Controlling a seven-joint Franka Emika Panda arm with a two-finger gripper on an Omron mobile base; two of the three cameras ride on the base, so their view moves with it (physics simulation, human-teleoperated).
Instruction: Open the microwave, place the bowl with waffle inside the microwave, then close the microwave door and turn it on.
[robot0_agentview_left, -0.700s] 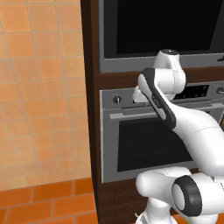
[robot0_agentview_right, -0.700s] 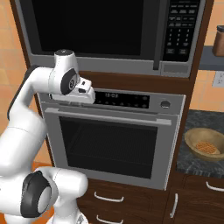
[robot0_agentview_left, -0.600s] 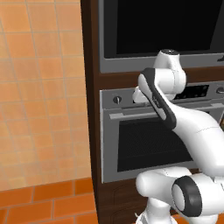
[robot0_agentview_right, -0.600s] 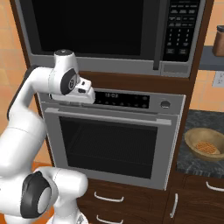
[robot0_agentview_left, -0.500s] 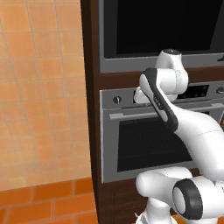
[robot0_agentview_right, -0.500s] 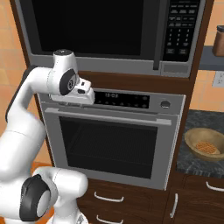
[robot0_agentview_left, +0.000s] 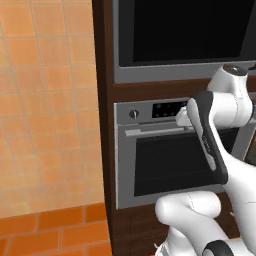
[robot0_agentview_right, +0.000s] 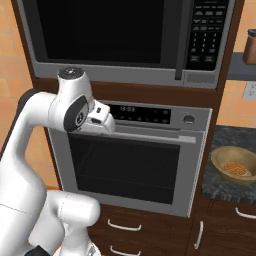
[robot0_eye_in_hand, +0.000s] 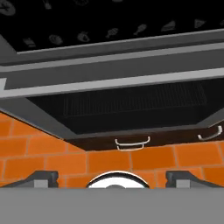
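Sinking a little vs. a moment ago, the hand (robot0_agentview_right: 103, 120) hangs released, nothing btw. its tips, before the silver steel oven (robot0_agentview_right: 132, 165). The glossy black-glass, grey-framed microwave (robot0_agentview_right: 125, 35) above is shut, so I judge step 1 not begun. The shallow round tan bowl with gridded golden waffle (robot0_agentview_right: 235, 166) waits on the dark speckled counter (robot0_agentview_right: 220, 135), at right.

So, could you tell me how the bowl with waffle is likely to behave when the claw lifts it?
The bowl with waffle looks rigid and shallow, so it probably lifts without flexing. Its sloped rim may be awkward to pinch. The waffle lies loose inside and could slide if the bowl tilts.
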